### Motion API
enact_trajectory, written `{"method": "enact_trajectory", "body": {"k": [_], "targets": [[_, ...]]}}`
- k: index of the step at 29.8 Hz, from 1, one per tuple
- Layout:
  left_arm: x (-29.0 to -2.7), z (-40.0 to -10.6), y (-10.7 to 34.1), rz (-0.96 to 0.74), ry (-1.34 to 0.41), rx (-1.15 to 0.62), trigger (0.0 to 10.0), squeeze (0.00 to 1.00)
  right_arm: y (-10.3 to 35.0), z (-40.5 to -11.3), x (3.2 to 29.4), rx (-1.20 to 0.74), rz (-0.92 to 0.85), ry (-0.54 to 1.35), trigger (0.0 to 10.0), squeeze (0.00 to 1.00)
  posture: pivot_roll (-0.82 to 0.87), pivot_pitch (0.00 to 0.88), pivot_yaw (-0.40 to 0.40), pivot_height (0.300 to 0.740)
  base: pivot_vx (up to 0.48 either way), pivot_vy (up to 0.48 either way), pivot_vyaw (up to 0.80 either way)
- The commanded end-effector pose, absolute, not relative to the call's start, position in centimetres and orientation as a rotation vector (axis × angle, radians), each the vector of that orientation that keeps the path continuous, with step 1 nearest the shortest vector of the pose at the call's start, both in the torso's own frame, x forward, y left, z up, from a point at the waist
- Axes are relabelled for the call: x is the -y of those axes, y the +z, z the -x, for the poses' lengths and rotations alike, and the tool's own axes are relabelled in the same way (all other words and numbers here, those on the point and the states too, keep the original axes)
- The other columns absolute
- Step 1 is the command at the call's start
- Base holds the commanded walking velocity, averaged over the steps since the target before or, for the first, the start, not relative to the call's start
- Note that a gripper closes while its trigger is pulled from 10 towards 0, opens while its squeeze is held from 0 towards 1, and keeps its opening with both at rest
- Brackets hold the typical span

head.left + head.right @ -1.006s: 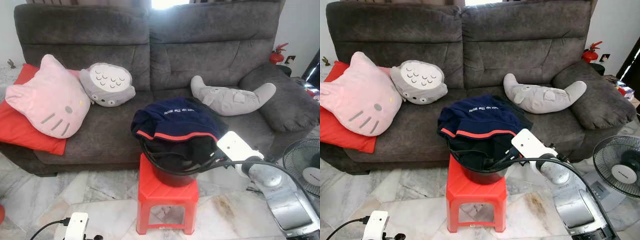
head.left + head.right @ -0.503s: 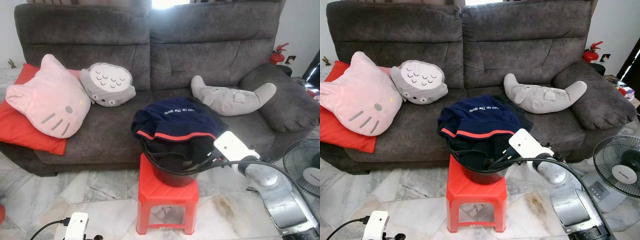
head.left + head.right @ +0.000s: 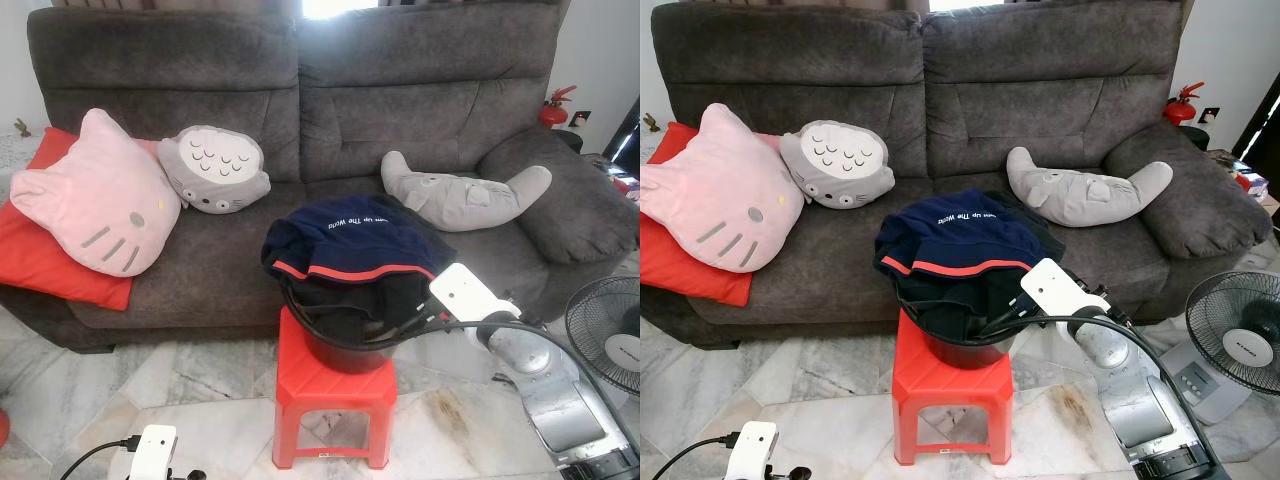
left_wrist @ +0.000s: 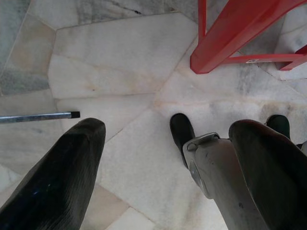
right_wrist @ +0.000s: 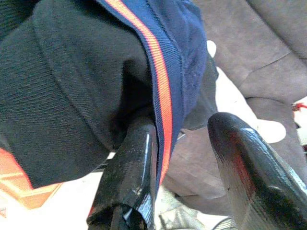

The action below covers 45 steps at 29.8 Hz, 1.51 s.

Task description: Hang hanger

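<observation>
Grey fabric stretches wide behind it all: the sofa (image 3: pixel 430 110), with a pink cat cushion (image 3: pixel 95 195) and an owl cushion (image 3: pixel 215 170) side by side, and a grey crescent plush (image 3: pixel 465 195) well apart along the seat. In front of the sofa stands the red stool (image 3: pixel 335 385) on the marble floor (image 3: pixel 200 400), and on the stool sits a dark bucket (image 3: pixel 345 350), heaped with clothes. A navy shirt (image 3: pixel 350 240) with a red band is draped over the bucket's far rim.

Now the action. The right gripper (image 3: pixel 1008 312) is right at the bucket's near rim, reaching in among the clothes. In the right wrist view its fingers (image 5: pixel 132 163) stand apart, one black finger tucked under the shirt's hem, the other out in the open, so nothing is pinched yet. And the hanger itself? I can't make one out; it may be buried under that cloth, and it's too hidden to say.

The left gripper (image 4: pixel 158 158) hangs low over the floor beside the stool's leg, fingers spread, idle.

My read: this is a fishing job. Doing it well likely means pinching one firm thing, not loose folds, and lifting straight up so the bucket isn't dragged off the stool. A snagged hem could tip the lot.
</observation>
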<state>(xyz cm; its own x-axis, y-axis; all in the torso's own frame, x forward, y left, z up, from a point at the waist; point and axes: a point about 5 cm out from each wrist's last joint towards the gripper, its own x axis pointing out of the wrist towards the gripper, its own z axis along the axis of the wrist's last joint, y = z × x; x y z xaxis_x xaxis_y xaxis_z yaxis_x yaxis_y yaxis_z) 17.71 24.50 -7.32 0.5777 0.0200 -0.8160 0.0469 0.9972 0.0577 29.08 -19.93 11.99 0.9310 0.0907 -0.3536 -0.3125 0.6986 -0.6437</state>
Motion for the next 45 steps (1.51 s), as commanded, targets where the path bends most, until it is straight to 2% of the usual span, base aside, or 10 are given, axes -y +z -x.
{"method": "enact_trajectory", "body": {"k": [1,18,26,45], "targets": [[-24.8,-17.4,-7.4,-0.092,-0.019,-0.97,10.0,0.0,12.7,-29.5,20.3,-0.271,0.783,0.191,10.0,0.0,-0.23,0.0,0.009,0.74,0.0,0.0,0.0],[-24.8,-17.4,-7.4,-0.094,-0.022,-0.971,10.0,0.0,11.2,-29.6,20.0,-0.26,0.808,0.193,10.0,0.0,-0.23,0.0,0.009,0.74,0.0,0.0,0.0],[-24.8,-17.4,-7.4,-0.096,-0.023,-0.969,10.0,0.0,11.0,-30.1,19.7,-0.214,0.898,0.2,10.0,0.0,-0.23,0.0,0.011,0.74,0.0,0.0,0.0],[-24.8,-17.4,-7.3,-0.1,-0.027,-0.97,10.0,0.0,10.6,-30.7,19.7,-0.174,0.904,0.148,10.0,0.0,-0.22,0.0,0.013,0.74,0.0,0.0,0.0]]}}
